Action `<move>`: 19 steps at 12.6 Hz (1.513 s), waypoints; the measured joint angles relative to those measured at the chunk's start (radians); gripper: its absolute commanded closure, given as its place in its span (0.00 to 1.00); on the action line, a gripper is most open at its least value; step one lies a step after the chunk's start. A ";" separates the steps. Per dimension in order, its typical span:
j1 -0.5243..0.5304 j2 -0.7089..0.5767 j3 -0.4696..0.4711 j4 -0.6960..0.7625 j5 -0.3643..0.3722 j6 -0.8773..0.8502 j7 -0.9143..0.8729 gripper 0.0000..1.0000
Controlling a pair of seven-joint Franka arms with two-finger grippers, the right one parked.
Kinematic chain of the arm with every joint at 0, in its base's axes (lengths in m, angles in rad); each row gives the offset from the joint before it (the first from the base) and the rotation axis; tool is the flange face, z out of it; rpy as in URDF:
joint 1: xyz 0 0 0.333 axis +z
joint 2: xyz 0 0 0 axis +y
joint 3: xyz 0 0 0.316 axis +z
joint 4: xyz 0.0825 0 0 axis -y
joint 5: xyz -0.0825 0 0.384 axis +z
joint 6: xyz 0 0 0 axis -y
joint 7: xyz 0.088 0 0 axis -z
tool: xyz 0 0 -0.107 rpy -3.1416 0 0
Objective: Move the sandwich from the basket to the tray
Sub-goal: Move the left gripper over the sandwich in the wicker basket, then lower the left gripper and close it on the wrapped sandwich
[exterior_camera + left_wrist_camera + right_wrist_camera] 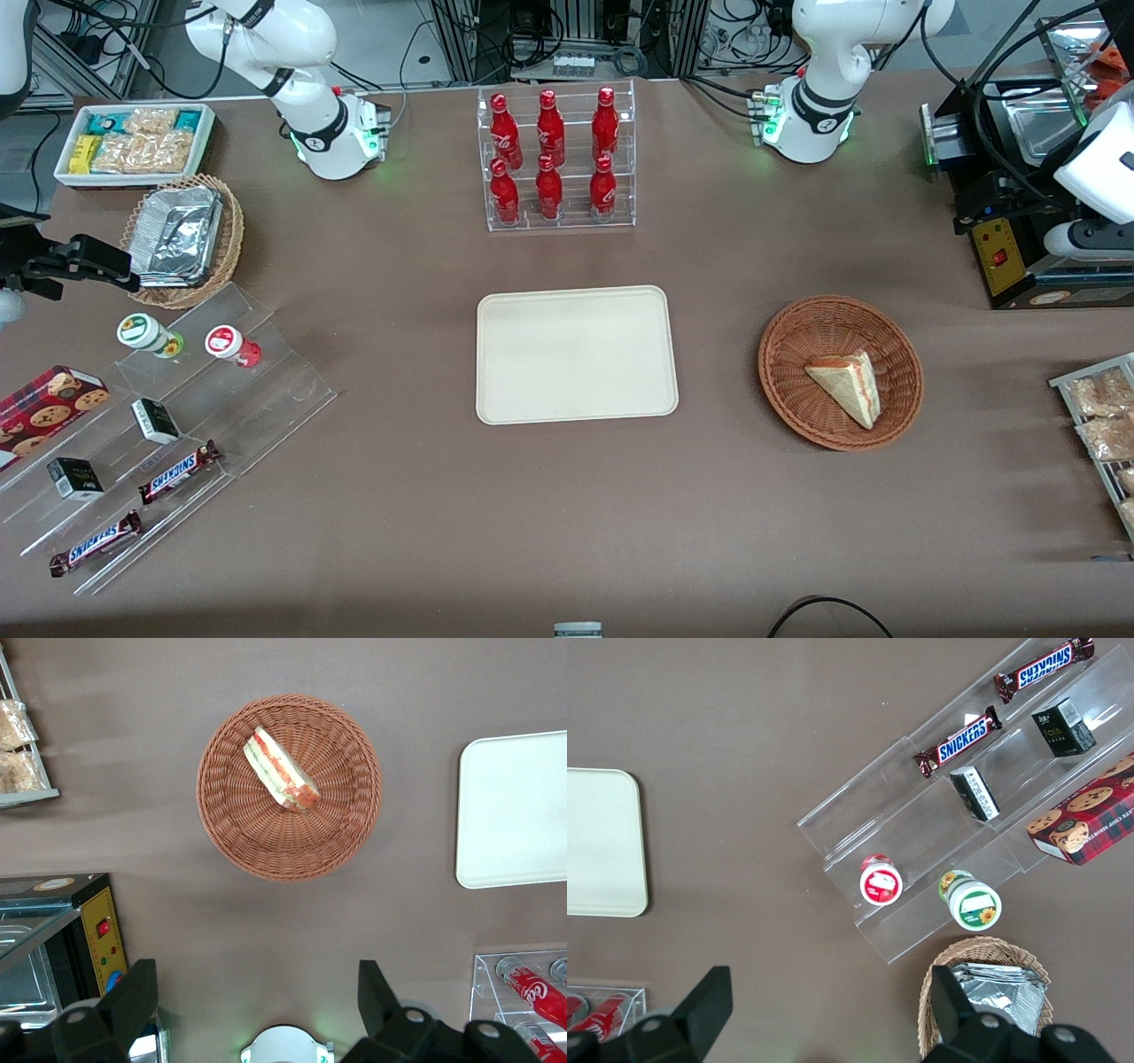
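While the sandwich (848, 385) lies inside the basket (784, 377), the hand (257, 1001) of the working arm hangs high above the brown surface (620, 514), well apart from the basket and touching nothing. Its two dark fingers (137, 999) stand wide apart, and between them the bare surface and a white arm base show. In the wrist view the whole basket (230, 828) is seen from above at some distance from the fingertips, with the sandwich (282, 770) a little off the middle of the woven bowl.

The sandwich is a pale triangular wedge; it lies on its side, and the layers of red-orange and green filling are seen along its cut edge. It rests on the bottom of the basket, inside the rim.

Beside the basket, toward the parked arm's end of the surface, sits the cream tray (576, 354), flat and with nothing on it. The basket and the tray do not touch; a strip of brown surface separates them. Farther from the front camera than the tray stands a clear rack with red bottles (551, 159). In the front view the hand itself is not clearly seen.
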 measured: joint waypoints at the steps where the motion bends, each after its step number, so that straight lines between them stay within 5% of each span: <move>1: 0.000 0.002 0.000 0.000 0.000 0.000 0.000 0.00; 7: -0.002 0.085 0.000 -0.040 0.026 0.100 -0.014 0.00; 19: -0.011 0.157 0.007 -0.571 0.061 0.892 -0.534 0.00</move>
